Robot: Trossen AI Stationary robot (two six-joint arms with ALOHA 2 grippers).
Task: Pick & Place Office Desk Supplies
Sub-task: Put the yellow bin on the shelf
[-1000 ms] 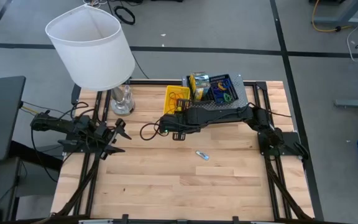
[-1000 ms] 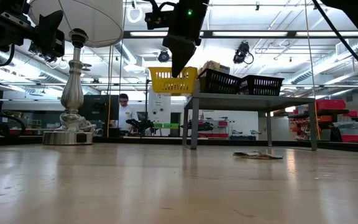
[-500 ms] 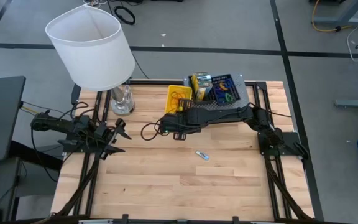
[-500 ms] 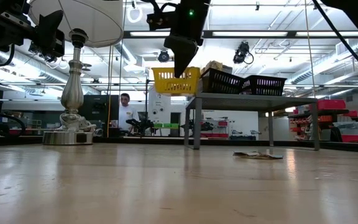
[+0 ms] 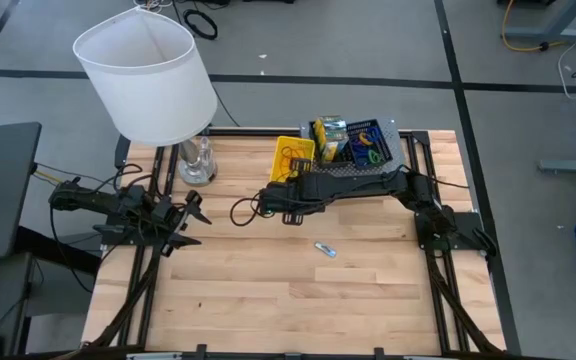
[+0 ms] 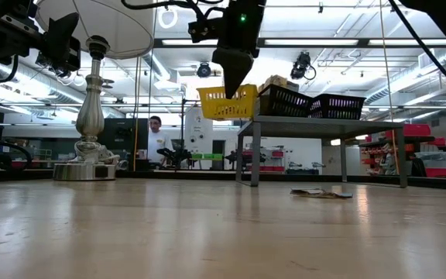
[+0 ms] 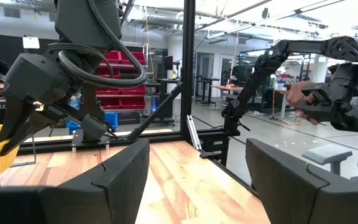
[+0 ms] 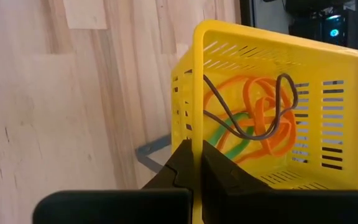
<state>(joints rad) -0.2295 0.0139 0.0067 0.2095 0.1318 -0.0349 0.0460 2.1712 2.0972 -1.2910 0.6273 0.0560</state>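
– Right gripper (image 5: pixel 288 188), from high up: pinched on the near wall of the yellow basket (image 5: pixel 294 155), at the back of the table (image 5: pixel 268 300). Why the wall?
– Thin and easy to nip. Likely a way to shift basket and bands all in one go.
– And the left gripper (image 5: pixel 190 214)?
– Waiting near the lamp (image 5: pixel 148 75), well apart from everything else. Out of the way, probably.
– Any other supplies?
– Black baskets (image 5: pixel 366 143) with blue and green loops, just beside the yellow one. Crayon box (image 5: pixel 329 131) poking up between. One small item (image 5: pixel 325 249) alone on the wood, not yet put away.
– Now from table height?
– Right gripper (image 6: pixel 234 77) coming down from above onto the yellow basket (image 6: pixel 227 102). Tipped a little, at the end of a grey stand (image 6: pixel 324 121). Hard to tell if resting on it or lifted.
– Left wrist view?
– Left gripper (image 7: pixel 197 149) spread wide, holding nothing. Bare wood ahead.
– Right wrist view?
– Right gripper (image 8: pixel 192 163) squeezed together on the yellow rim, no gap. Inside the yellow basket (image 8: pixel 331 118): orange bands (image 8: pixel 260 115), a green band (image 8: pixel 235 144), a dark band (image 8: pixel 229 121), all tangled. High walls, so no spilling, most likely.
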